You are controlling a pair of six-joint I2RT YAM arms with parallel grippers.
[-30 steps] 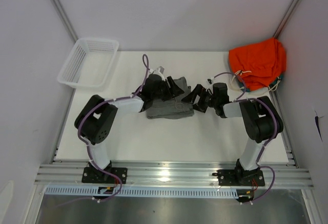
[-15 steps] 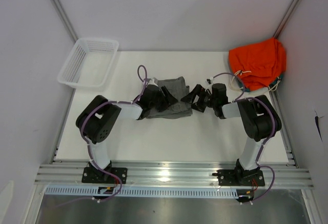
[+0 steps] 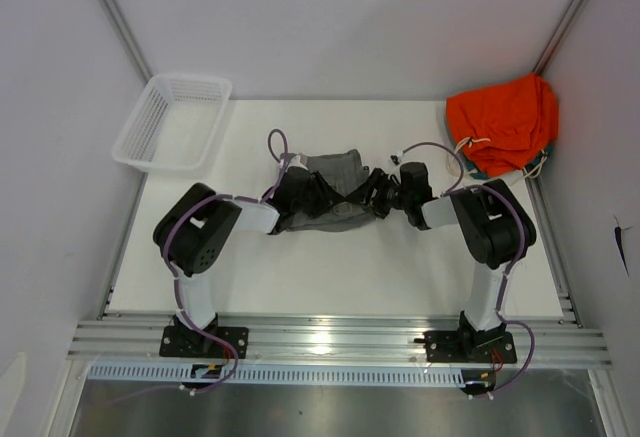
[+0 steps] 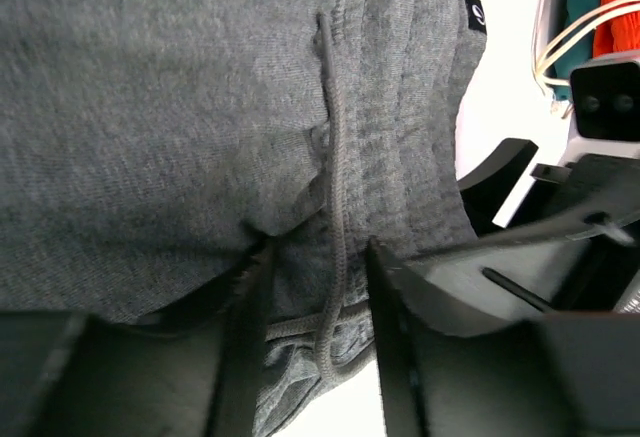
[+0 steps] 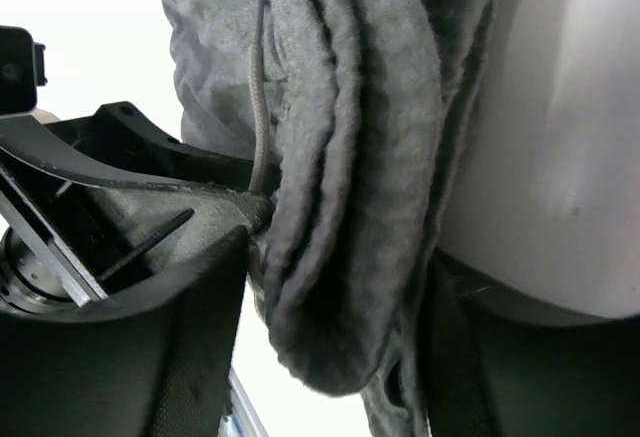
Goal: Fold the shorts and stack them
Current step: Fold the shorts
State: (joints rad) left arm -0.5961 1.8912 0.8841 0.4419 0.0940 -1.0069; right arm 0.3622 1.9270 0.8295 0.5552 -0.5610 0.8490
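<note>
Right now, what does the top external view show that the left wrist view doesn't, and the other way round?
Only the top external view shows the white basket at the far left corner of the table. Only the left wrist view shows a grey drawstring and a small dark tag at the fabric's edge. Both show the grey shorts, the right pincer beside them, and at least part of the orange garment.

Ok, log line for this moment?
left gripper: closing on shorts | right gripper: around a fold, grip unclear | shorts: bunched, unstacked
</note>
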